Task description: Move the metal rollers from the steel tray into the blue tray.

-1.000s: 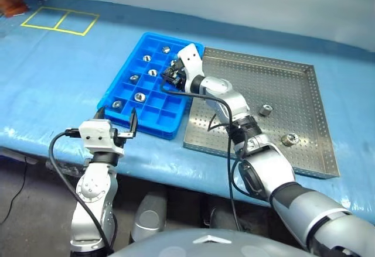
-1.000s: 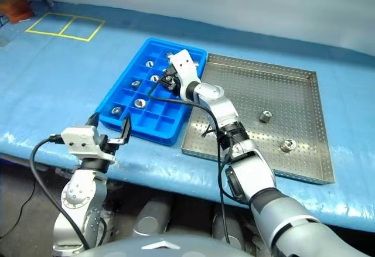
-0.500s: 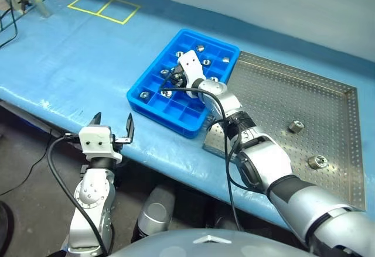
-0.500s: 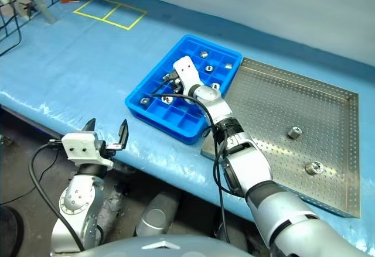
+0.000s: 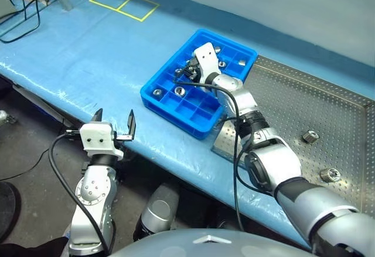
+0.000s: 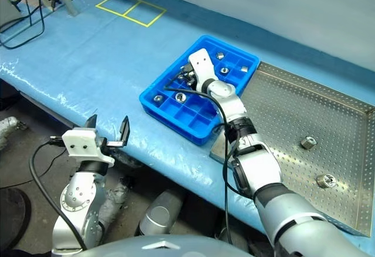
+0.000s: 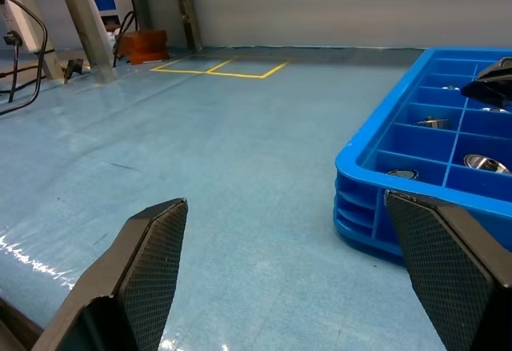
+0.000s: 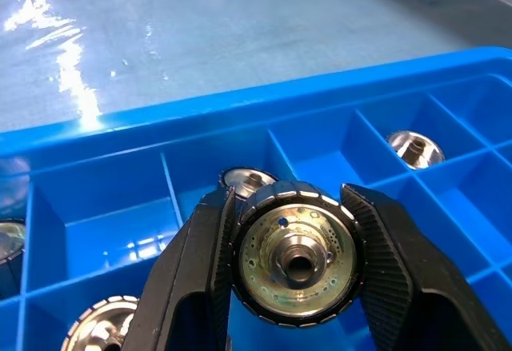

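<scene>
The right gripper (image 8: 296, 319) is clenching one of the metal rollers (image 8: 298, 259) between its two black fingers (image 8: 196, 287), gripping it by the ribbed rim with the bored face turned toward the wrist camera. In the right eye view that gripper (image 6: 188, 75) is hanging at centre frame over the blue tray (image 6: 176, 113), above the middle cells of its grid.

Several cells around it are already holding rollers: one (image 8: 414, 147) at the right of the wrist view, one (image 8: 246, 180) partly hidden just behind the held piece, and another (image 8: 100, 337) at lower left. The likely slip, as I judge it, is releasing over a taken cell or onto a divider wall, so that the roller is landing on its neighbour or tipping into the wrong cell. A high release could also be letting it bounce.

The left gripper (image 5: 114, 127) is standing released, jaws wide, at lower left of the left eye view, well apart from the tray and carrying nothing.

At right of frame the steel tray (image 6: 275, 122) is still holding two rollers: one (image 6: 307, 143) nearer the middle, one (image 6: 326, 181) lower.
</scene>
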You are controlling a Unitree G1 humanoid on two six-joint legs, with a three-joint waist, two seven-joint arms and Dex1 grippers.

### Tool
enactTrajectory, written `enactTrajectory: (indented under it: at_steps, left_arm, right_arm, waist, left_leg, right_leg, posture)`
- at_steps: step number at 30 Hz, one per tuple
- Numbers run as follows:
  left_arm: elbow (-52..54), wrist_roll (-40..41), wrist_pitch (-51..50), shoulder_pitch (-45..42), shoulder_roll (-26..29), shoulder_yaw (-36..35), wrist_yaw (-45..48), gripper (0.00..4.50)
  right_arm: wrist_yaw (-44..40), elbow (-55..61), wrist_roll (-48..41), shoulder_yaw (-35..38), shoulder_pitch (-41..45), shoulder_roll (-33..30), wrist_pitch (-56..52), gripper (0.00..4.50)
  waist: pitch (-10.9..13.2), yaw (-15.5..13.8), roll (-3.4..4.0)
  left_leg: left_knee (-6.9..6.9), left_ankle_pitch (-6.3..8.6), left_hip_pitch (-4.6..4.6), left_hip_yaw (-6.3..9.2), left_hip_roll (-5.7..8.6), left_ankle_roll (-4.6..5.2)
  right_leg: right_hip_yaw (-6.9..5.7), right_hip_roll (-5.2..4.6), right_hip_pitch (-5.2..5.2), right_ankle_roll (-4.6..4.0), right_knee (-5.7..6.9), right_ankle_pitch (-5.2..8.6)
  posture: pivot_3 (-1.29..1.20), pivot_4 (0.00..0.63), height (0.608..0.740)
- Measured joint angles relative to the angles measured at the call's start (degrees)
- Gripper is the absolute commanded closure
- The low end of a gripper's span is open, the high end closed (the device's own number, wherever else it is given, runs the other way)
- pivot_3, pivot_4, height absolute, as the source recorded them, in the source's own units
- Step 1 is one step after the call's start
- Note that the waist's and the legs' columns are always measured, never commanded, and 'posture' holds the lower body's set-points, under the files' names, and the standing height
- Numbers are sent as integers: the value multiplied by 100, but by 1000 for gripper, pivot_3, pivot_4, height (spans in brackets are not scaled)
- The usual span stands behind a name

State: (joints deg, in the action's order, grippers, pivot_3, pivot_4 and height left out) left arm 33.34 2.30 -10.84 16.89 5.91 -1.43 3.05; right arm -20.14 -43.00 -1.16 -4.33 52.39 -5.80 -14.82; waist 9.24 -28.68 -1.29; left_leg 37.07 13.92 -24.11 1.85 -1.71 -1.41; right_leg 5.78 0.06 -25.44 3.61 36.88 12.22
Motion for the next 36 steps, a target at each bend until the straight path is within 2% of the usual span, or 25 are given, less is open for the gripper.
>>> enactTrajectory:
  at_steps: [13,14,19,24,29,36]
  left_arm:
    - [0,8,18,-109,45,49,202,155]
    - [0,8,18,-109,46,49,204,155]
    - [-4,8,15,-167,76,41,212,155]
    - [-41,13,14,-306,101,68,267,155]
    - [-360,63,14,-726,120,134,440,155]
    - [-975,158,18,-1524,256,361,898,155]
  right_arm:
    - [-373,868,12,-93,-490,-276,-833,2779]
    - [-388,936,19,-110,-539,-309,-836,2064]
    - [-347,1038,27,-112,-681,-423,-832,535]
    - [-247,1278,-94,100,-951,-476,-691,535]
    - [129,1950,-320,627,-1320,-570,-565,535]
    - [626,2988,-377,1074,-2111,-914,-840,535]
  waist:
    - [-3,-1,3]
    - [-4,-2,2]
    - [-8,15,7]
    - [-9,35,8]
    - [-10,114,10]
    - [-17,463,22]
  left_leg:
    - [2,-1,-2,1,-3,-3]
    - [2,-1,-2,1,-3,-3]
    - [4,-4,1,1,-5,-8]
    - [6,-5,0,3,-7,-9]
    - [9,-7,-1,5,-7,-10]
    - [18,-7,-2,5,-6,-8]
  right_leg:
    - [-7,0,-1,-3,1,-1]
    - [-7,0,0,-3,1,-1]
    - [-9,1,1,-4,4,-2]
    - [-12,2,2,-6,4,-5]
    - [-14,2,4,-8,5,-7]
    - [-12,2,13,-12,3,-14]
  posture:
    - [532,150,740]
    - [532,150,740]
    - [500,150,740]
    - [450,150,740]
    - [376,150,740]
    - [232,150,740]
